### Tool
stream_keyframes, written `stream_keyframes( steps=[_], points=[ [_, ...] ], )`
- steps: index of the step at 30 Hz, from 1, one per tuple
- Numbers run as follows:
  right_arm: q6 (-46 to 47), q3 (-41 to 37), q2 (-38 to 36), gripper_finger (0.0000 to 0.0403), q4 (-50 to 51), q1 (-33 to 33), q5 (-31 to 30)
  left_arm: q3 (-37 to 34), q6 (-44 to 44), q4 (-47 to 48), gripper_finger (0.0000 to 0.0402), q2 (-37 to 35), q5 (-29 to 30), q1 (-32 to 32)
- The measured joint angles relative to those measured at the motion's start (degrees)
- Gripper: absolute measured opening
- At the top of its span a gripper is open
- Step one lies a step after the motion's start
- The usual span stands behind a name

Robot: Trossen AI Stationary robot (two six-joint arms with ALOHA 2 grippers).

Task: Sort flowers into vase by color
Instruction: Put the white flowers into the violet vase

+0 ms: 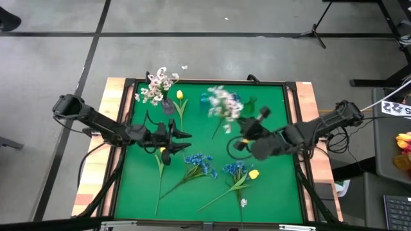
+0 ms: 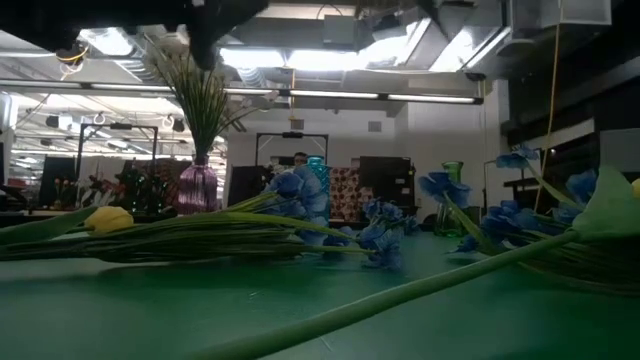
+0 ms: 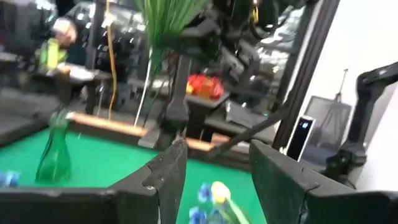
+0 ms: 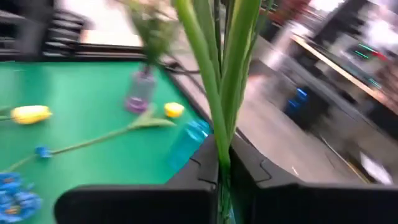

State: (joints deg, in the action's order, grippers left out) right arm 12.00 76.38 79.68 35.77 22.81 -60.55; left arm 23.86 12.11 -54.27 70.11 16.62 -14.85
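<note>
Green felt covers the table [image 1: 270, 192], framed by a pale wooden rim, with a workshop room stretching beyond it. Near the far edge stand three vases: a purple glass vase [image 1: 168, 106] already filled with a white-blossom spray [image 1: 156, 85], a blue glass vase [image 1: 207, 99], and a green glass vase [image 1: 249, 104]. Each seems meant for one colour, which would explain why the white stems gather in the purple one.

The right gripper [image 1: 245, 138] is clamped tight on the thin green stalks of another white-blossom spray [image 1: 225, 104], carried upright over the far middle of the table, apparently so the stalk ends can drop into a vase mouth. The left gripper [image 1: 183, 140] hangs over the left-centre of the felt with its fingers [image 3: 171, 171] partly spread and nothing between them, probably waiting.

On the felt lie three blue clustered blooms [image 1: 201, 163] [image 1: 235, 169] on long stems, and three yellow tulip-like buds: one [image 1: 180, 95] beside the purple vase, one [image 1: 254, 174] by the right-hand blue bloom, and one [image 1: 162, 151] half hidden under the left gripper. Sorting looks barely under way.
</note>
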Motion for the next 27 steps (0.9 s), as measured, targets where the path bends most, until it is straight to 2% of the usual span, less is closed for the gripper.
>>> stream_keyframes(
  steps=[2, 5, 9, 12, 14, 18, 23, 27],
  points=[
    [-9.5, -0.3, 0.0, 0.0017, -8.4, -2.4, 7.4, 0.0, -1.4, -2.1, 0.0170, 0.0, -1.8, 1.4],
    [-18.7, -2.6, 0.1, 0.0012, -21.7, -5.9, 18.6, 0.0, -2.9, -4.5, 0.0170, 0.0, -3.8, 3.5],
    [-24.1, -5.2, 0.2, 0.0010, -34.0, -9.9, 32.7, 0.0, -3.3, -7.3, 0.0170, 0.0, -7.6, 5.6],
    [-24.5, -7.0, 0.1, 0.0014, -40.1, -12.4, 42.3, 0.0, -5.0, -8.4, 0.0170, 0.0, -9.3, 6.9],
    [-24.5, -8.0, 0.2, 0.0016, -42.5, -13.7, 45.8, 0.0, -5.5, -8.5, 0.0170, 0.0, -10.2, 7.9],
    [-24.4, -8.3, 1.1, 0.0017, -44.5, -15.6, 48.2, 0.2, -5.0, -9.2, 0.0170, 0.3, -10.6, 9.1],
    [-24.1, -8.5, 6.0, 0.0018, -50.8, -17.4, 55.8, 2.8, -7.0, -9.4, 0.0170, 2.4, -13.2, 9.1],
    [-22.8, -8.5, 7.8, 0.0018, -53.0, -18.4, 59.3, 3.9, -9.3, -7.6, 0.0172, 4.7, -14.0, 9.1]
  ],
)
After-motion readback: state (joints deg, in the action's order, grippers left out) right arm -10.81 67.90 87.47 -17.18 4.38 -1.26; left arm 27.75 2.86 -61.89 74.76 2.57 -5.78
